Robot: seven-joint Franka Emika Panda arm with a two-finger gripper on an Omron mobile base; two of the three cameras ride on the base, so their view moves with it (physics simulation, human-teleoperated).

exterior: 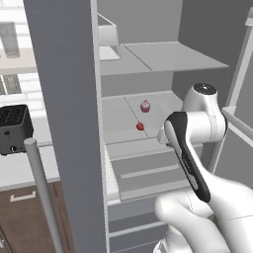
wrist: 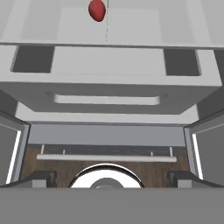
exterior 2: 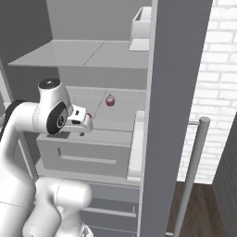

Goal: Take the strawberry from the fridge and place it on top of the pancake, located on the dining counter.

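The strawberry (exterior: 140,126) sits on the fridge's (exterior: 69,99) middle shelf (exterior: 118,123), with a pinkish round item (exterior: 145,106) just behind it. My gripper (exterior 2: 82,124) hovers in front of that shelf's edge, jaws spread wide, holding nothing, above the drawer (exterior 2: 88,155).

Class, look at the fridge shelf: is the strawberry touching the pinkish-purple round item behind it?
Apart. The left base view shows bare shelf between the strawberry and the pinkish-purple item, which sits farther back.
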